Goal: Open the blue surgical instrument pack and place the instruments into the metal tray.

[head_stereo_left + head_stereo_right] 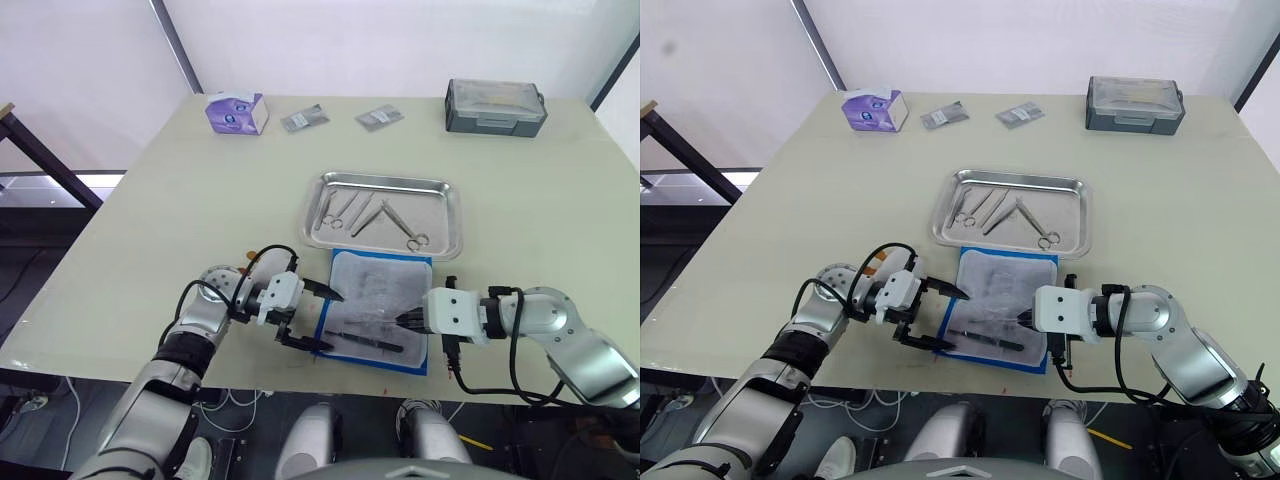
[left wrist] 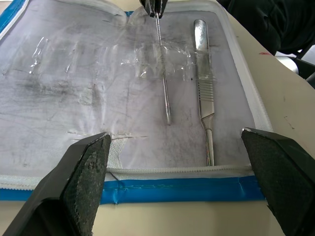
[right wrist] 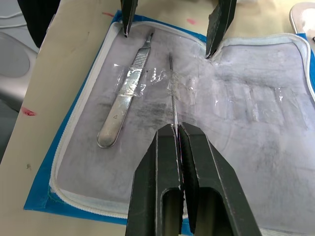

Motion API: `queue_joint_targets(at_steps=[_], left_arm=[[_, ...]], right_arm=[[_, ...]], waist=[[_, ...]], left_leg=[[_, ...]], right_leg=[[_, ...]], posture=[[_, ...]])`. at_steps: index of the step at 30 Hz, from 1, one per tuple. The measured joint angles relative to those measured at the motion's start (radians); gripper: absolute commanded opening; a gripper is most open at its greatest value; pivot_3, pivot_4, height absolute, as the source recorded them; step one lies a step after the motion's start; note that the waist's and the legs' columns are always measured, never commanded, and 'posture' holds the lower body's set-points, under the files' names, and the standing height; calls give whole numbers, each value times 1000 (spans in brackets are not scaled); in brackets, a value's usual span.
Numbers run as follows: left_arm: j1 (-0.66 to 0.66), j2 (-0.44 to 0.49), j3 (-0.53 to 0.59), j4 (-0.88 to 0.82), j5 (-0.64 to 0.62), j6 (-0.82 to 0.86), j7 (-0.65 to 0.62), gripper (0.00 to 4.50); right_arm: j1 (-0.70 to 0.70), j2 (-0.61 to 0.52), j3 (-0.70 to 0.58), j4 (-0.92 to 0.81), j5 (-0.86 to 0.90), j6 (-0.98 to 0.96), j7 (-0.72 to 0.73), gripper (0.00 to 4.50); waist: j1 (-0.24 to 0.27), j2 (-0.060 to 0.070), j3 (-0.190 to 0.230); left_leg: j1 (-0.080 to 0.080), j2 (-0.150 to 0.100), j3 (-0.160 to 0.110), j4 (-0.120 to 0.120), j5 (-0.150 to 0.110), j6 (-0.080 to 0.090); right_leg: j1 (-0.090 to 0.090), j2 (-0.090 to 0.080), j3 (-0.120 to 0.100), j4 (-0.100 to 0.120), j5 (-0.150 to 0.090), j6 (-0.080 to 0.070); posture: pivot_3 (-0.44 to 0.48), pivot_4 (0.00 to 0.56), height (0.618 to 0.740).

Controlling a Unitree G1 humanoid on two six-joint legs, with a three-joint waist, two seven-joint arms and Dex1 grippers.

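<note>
We see the desk (image 1: 150, 200) carrying the metal tray (image 1: 385, 182) in the middle, with several instruments (image 1: 372, 213) already lying in it, and just near of it the blue surgical instrument pack (image 1: 377, 305), unzipped and spread flat with its pale lining up. Two tools remain on the lining, held under clear straps at the pack's near end: a flat-handled scalpel handle (image 3: 124, 96) nearest the front edge, and a thin probe (image 2: 164, 73) beside it, a little farther in. Both lie with their long axes running left to right across the pack. Our right pincer (image 3: 177, 135) comes in from the right side and is closed on the right end of the thin probe, so that tool points straight away from it toward the left. Our left pincer (image 2: 174, 162) waits at the pack's left edge, fingers spread wide and holding nothing, facing the other ends of the same two tools. We judge that the probe must be drawn rightward along its own axis to slip free of the strap, then carried away from us to the tray.
</note>
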Motion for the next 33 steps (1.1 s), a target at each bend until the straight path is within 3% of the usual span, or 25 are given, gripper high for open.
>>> queue_joint_targets(at_steps=[18,33], left_arm=[[-6,-5,-1,14,0,0,-1,4500],[-8,-7,-2,22,0,0,-1,4500]], right_arm=[[96,-112,-128,4,41,-77,26,60],[246,-170,-374,-4,185,-88,62,60]], waist=[[2,0,0],[3,0,0]], left_leg=[[0,0,0,0,0,0],[0,0,0,0,0,0]], right_leg=[[0,0,0,0,0,0],[1,0,0,0,0,0]], posture=[[0,150,731],[0,150,731]])
